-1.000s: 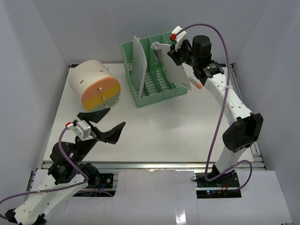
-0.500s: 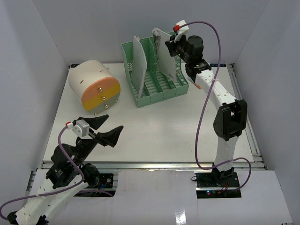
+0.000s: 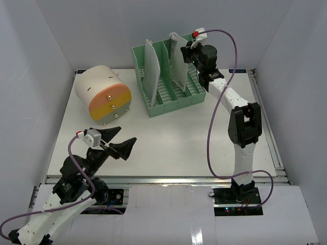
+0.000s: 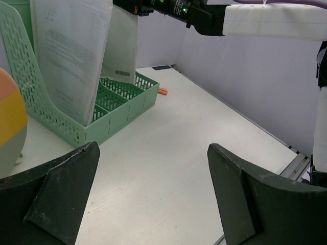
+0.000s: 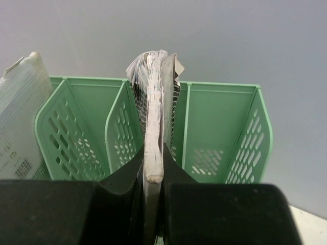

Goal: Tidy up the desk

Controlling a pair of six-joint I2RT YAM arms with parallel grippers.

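The desk (image 3: 168, 138) is a white tabletop with a green file rack (image 3: 166, 97) at the back. My right gripper (image 3: 185, 52) is shut on the edge of a grey stack of papers (image 3: 178, 65) that stands upright, hanging down into the rack. From the right wrist the papers (image 5: 153, 127) sit pinched between the black fingers, over a slot between two dividers of the rack (image 5: 219, 127). My left gripper (image 3: 116, 141) hovers open near the front left with nothing in it. Its fingers (image 4: 56, 194) are spread wide over the bare desk (image 4: 168, 153).
A round cream drawer unit with an orange and yellow front (image 3: 102, 94) stands at the back left. A white document (image 3: 150, 69) leans in the rack's left slot. A small orange item (image 4: 162, 91) lies on the desk beside the rack. White walls enclose the desk.
The right arm has turned and slightly lowered the papers over the rack's slots. The left arm has sunk slightly, still open.
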